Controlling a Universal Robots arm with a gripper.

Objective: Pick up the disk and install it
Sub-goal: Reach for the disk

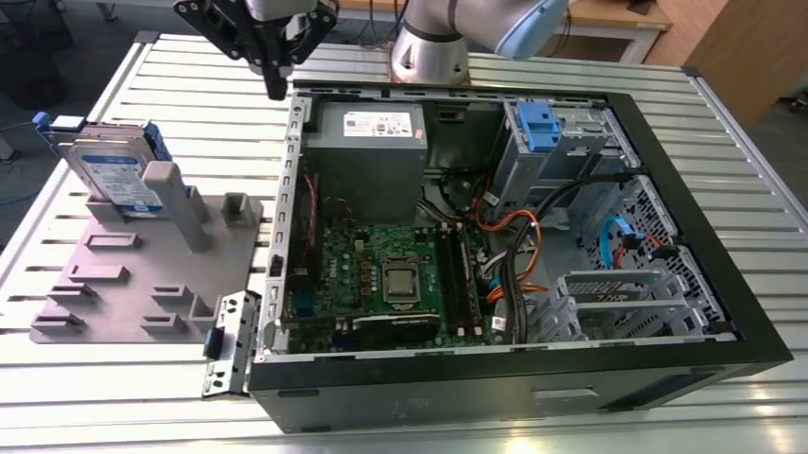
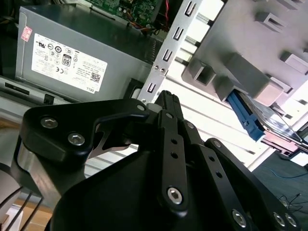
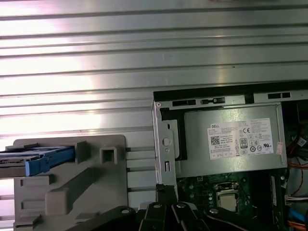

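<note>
The disk is a silver-grey drive with a white-and-blue label and a blue carrier frame. It stands on edge in a grey holder plate at the exterior view's left. Its blue edge also shows in the second wrist view and the first wrist view. My black gripper hangs above the far left corner of the open computer case, well apart from the disk. Its fingers look pressed together and hold nothing. The fingertips sit over the case's metal edge.
Inside the case sit a grey power-supply box, a green motherboard, loose cables and a drive cage with a blue latch. The slatted aluminium table carries everything. The arm's base stands behind the case.
</note>
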